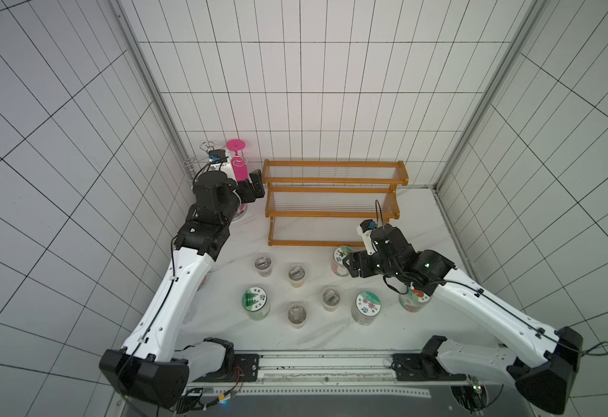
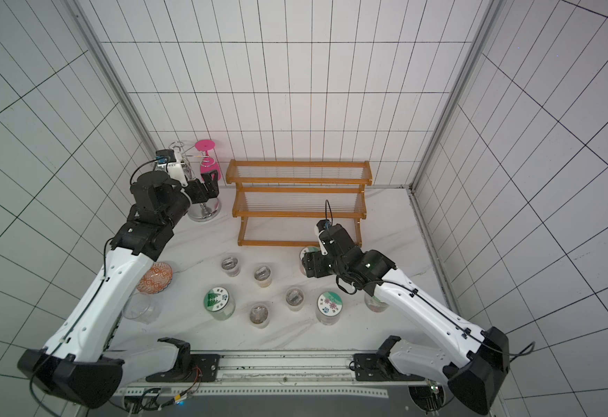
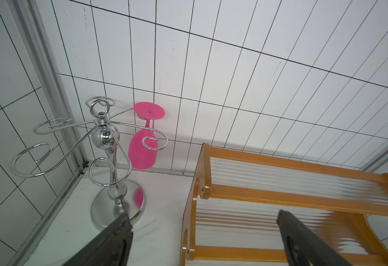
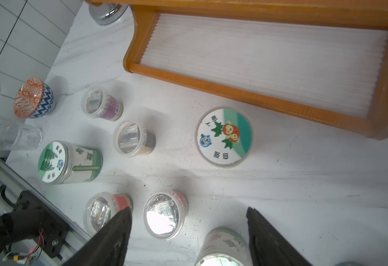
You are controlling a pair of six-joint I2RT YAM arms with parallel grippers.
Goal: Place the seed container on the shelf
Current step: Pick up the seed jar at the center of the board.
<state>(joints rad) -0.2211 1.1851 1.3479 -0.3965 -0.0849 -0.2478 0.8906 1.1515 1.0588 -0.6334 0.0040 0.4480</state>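
While left tool [image 3: 203, 215] gapes beside shelf [image 1: 335, 189] edge, right tool [image 4: 188, 210] over jars [image 4: 225, 135]

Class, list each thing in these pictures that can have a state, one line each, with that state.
Left gripper: jaws open, empty.
Right gripper: jaws open, empty.
Orange-brown wooden three-tier shelf: all tiers bare.
Chrome wire glass stand: one hook loaded.
Pink wine glass: hanging upside down.
Eight round plastic jars: upright, lidded.
Orange patterned bowl: upright, empty.
Clear glass tumbler: empty.
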